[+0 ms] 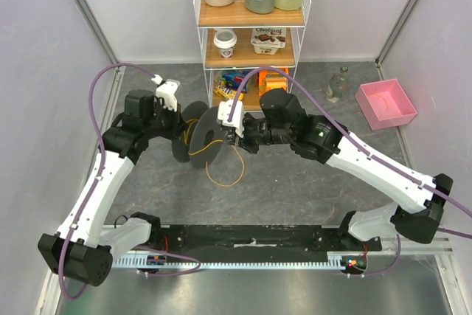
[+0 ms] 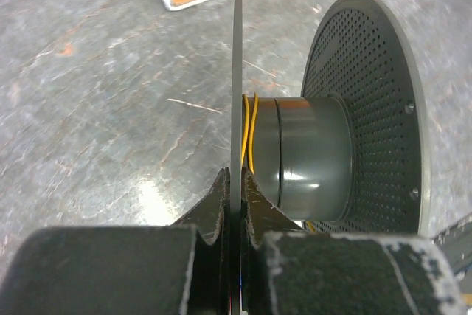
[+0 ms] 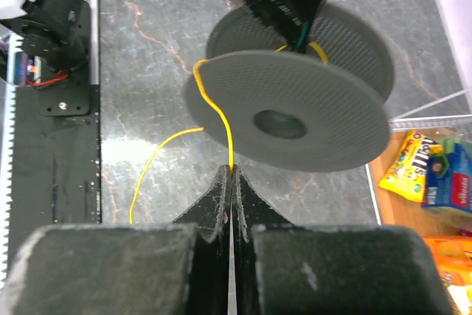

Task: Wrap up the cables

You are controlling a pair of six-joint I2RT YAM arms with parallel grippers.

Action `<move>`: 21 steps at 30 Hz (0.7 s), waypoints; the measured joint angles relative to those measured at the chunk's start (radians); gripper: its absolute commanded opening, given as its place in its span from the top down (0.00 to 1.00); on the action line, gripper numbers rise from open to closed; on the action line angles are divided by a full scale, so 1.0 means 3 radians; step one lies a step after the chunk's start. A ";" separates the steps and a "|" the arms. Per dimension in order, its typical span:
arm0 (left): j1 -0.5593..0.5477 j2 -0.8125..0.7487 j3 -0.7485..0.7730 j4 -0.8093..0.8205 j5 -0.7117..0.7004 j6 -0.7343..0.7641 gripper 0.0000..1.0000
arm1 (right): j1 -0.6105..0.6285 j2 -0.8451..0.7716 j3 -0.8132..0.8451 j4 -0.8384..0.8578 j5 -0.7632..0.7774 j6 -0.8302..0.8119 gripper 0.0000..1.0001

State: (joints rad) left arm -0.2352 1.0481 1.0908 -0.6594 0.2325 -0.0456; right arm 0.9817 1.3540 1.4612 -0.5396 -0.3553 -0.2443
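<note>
The dark grey spool hangs above the table between both arms, standing on edge. My left gripper is shut on one thin flange of the spool, and in the top view this gripper meets the spool from the left. A few turns of the yellow cable lie round the hub. My right gripper is shut on the cable, which runs up over the near flange's rim. Below the right gripper, the slack cable hangs in a loop clear of the table.
A white wire shelf with bottles, yoghurt pots and snack packs stands at the back. A pink tray and a small glass bottle sit back right. A black rail runs along the near edge.
</note>
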 measured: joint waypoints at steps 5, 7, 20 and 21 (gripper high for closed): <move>-0.0189 -0.0075 -0.0056 -0.0085 0.0249 0.0460 0.98 | -0.0074 0.0117 0.0211 -0.0120 0.0145 -0.0183 1.00; -0.0243 -0.0120 -0.0084 -0.0161 0.0319 0.0656 0.98 | -0.0137 0.0148 0.0280 -0.0178 0.0182 -0.0248 1.00; -0.0262 -0.0315 -0.0104 -0.0448 0.0961 0.1401 0.98 | -0.0692 0.0178 0.0125 -0.0271 0.0200 -0.0594 1.00; -0.0262 -0.0318 -0.0078 -0.0476 0.1013 0.1400 0.98 | -0.0716 0.0177 0.0028 -0.0272 0.0191 -0.0626 1.00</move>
State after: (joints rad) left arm -0.3138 0.9527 1.0676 -0.8021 0.5365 0.3744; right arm 0.7670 1.4071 1.4696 -0.6212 -0.2981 -0.4320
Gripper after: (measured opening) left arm 0.047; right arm 0.007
